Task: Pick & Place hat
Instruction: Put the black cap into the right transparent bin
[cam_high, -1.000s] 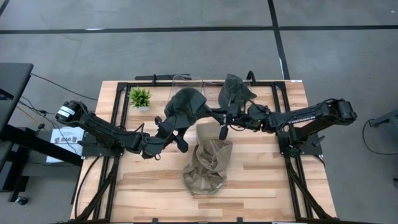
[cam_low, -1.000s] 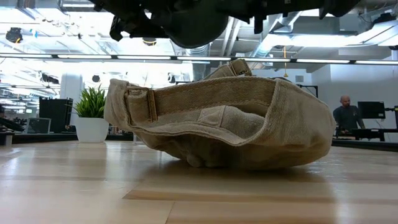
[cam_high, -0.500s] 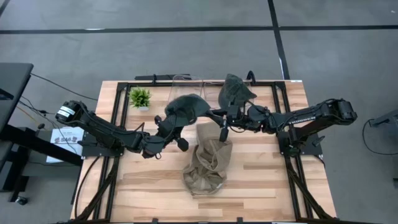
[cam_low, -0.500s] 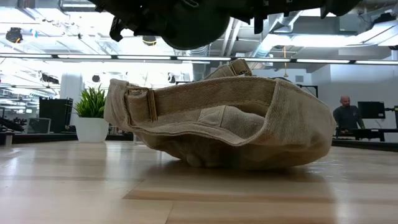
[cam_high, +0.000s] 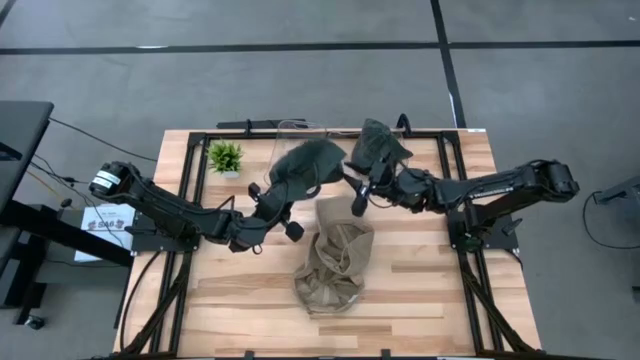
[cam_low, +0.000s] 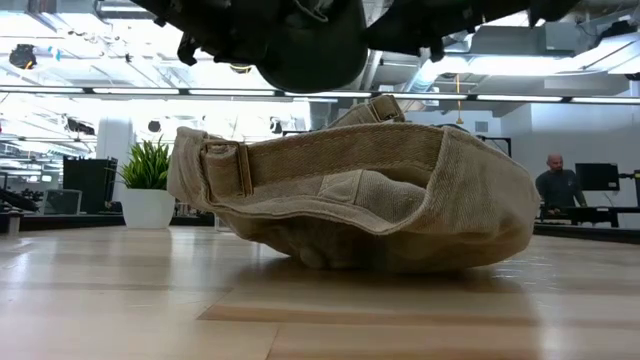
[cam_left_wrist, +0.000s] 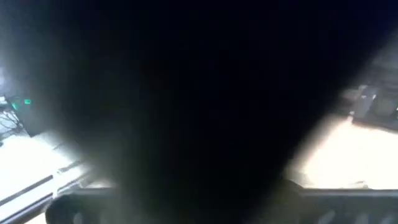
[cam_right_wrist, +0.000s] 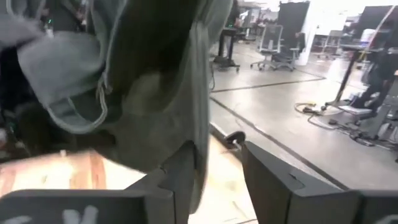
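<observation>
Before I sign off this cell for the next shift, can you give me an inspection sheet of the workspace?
Surface: wooden table, black frame rails.
Job's things: dark cap held up between the arms; tan cap upside down on the table; second dark cap at the far edge.
Clutter: small potted plant; clear container.
Hands: left hand shut on dark cap; right hand beside it, fingers apart.
Cables: loose cables on the floor, left.
Surroundings: a person at a desk.

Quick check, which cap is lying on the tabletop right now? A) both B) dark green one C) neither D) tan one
D: the tan cap lies crumpled on the table, while the dark green cap hangs in the air, pinched by the left gripper.
</observation>
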